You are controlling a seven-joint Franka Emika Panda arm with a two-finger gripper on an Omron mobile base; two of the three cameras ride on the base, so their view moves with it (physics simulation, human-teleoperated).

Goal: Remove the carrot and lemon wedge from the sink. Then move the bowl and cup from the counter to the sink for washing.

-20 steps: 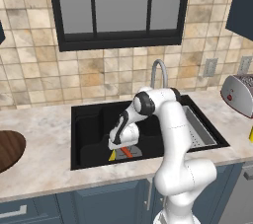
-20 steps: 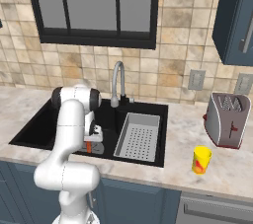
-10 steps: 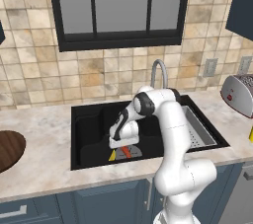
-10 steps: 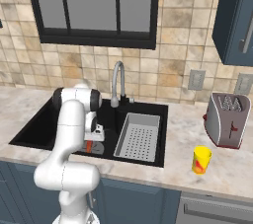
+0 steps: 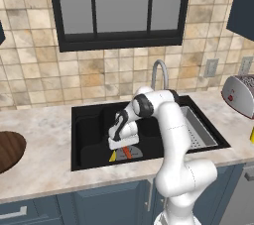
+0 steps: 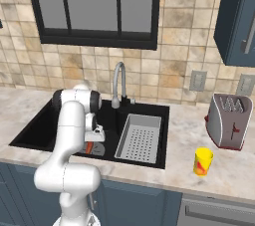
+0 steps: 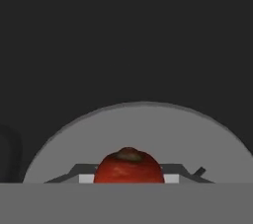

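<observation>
In the black sink, the orange-red carrot lies on the round grey drain, with the yellow lemon wedge just left of it. My gripper reaches straight down onto the carrot, whose sides fill the gap between the fingers, so it is shut on the carrot. From the right, the carrot pokes out under the gripper. The dark brown bowl sits on the counter at far left. The yellow cup stands on the counter right of the sink.
A grey perforated tray fills the sink's right half. The curved silver faucet rises behind the basin, close to my arm. A toaster stands at the back right, behind the cup.
The fingers have closed in from wide open onto the carrot. The hand has stayed low over the drain, and carrot and lemon wedge lie where they were.
</observation>
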